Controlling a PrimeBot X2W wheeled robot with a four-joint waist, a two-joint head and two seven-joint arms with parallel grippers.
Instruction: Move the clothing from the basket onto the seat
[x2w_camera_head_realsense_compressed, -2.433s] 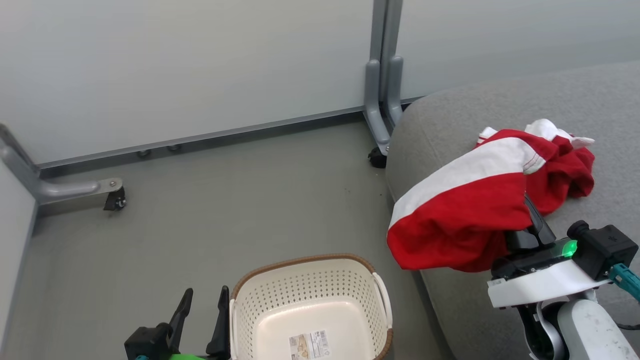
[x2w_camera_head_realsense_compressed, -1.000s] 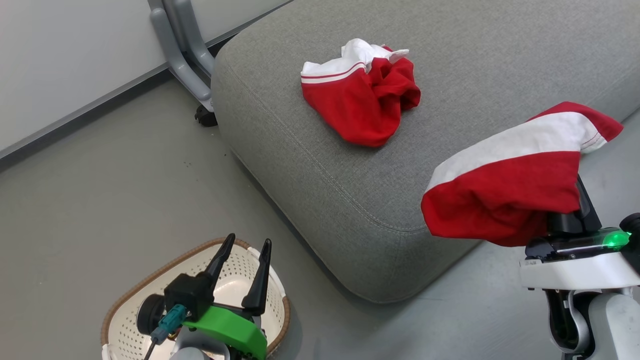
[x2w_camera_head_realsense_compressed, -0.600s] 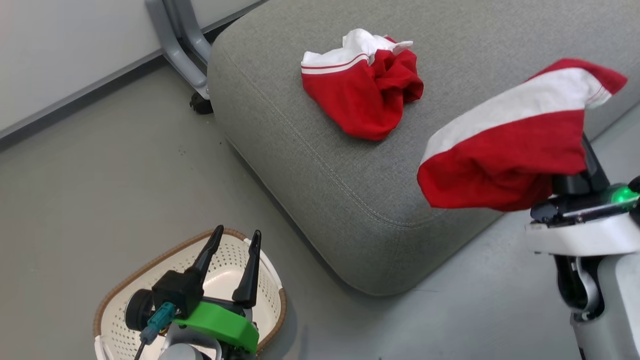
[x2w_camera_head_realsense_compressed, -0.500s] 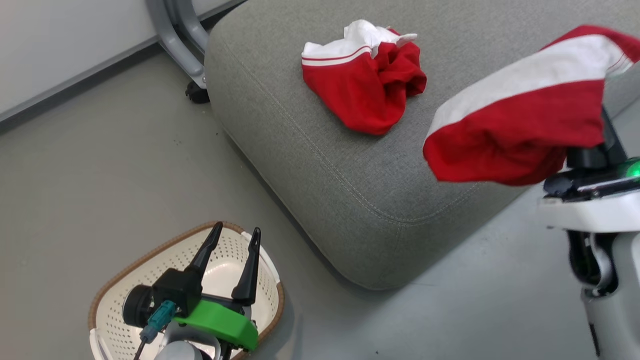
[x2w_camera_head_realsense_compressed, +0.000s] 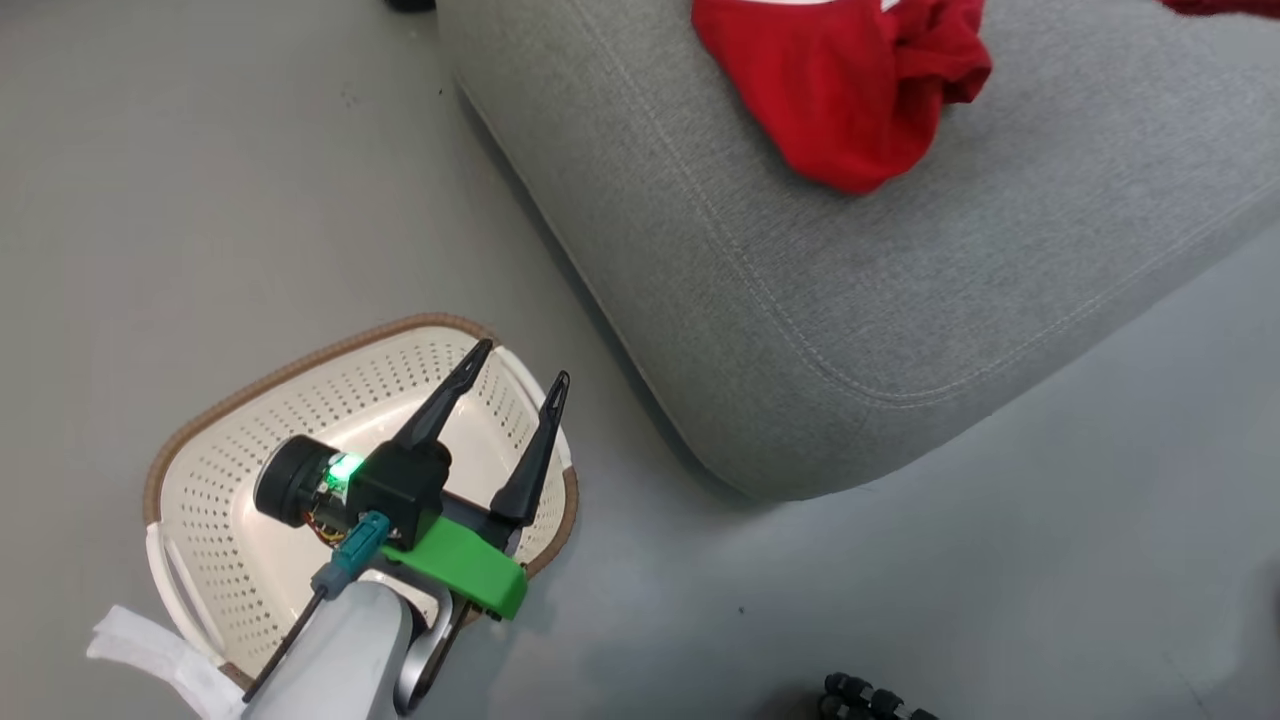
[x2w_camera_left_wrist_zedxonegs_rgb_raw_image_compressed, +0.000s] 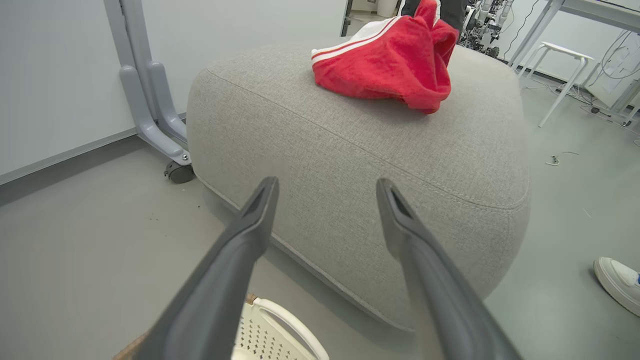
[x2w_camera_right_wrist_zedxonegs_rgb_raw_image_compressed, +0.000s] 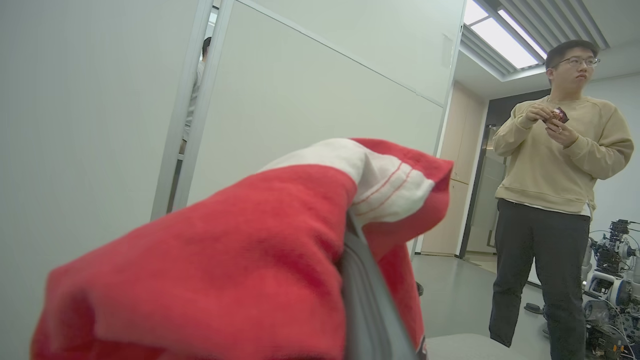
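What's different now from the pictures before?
The head camera tipped down. The right hand lifted its red-and-white garment higher, to the head view's top right edge over the seat. Nothing grabbed or dropped. Unchanged: that grip, the other garment lying on the seat, the left hand open above the basket.

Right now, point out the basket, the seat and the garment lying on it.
basket (x2w_camera_head_realsense_compressed: 225, 480): head view, perforated inner wall.
seat (x2w_camera_head_realsense_compressed: 850, 290): head view, bare grey top.
garment on the seat (x2w_camera_head_realsense_compressed: 850, 100): head view, middle of the red fabric.
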